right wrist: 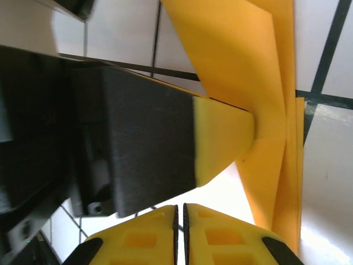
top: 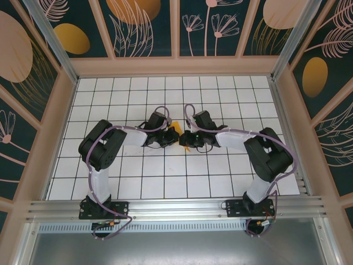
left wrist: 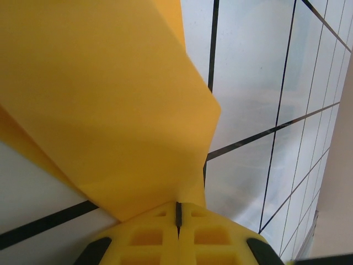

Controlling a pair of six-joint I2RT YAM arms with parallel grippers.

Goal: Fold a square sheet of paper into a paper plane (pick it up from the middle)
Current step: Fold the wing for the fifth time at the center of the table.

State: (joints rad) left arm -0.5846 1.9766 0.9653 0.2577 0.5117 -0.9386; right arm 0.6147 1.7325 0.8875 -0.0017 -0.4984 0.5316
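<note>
At the middle of the tabletop (top: 220, 182), the creased paper (left wrist: 110, 110) is clamped by the closed left gripper (left wrist: 178, 212), steadied for folding; the right gripper (right wrist: 179, 212) is partly open alongside.

A white tabletop (top: 165, 182) ruled with thin black grid lines is lying inside a walled enclosure, with a pale pink rim (top: 63, 138) bordering it on the left, far and right sides. A silver rail (top: 176, 208) is running along its near edge, carrying the left arm base (top: 102, 208) and the right arm base (top: 251, 208). Near the middle, a creased orange-yellow paper (top: 178, 135) is standing over the grid; whether it is touching the surface cannot be told.
</note>
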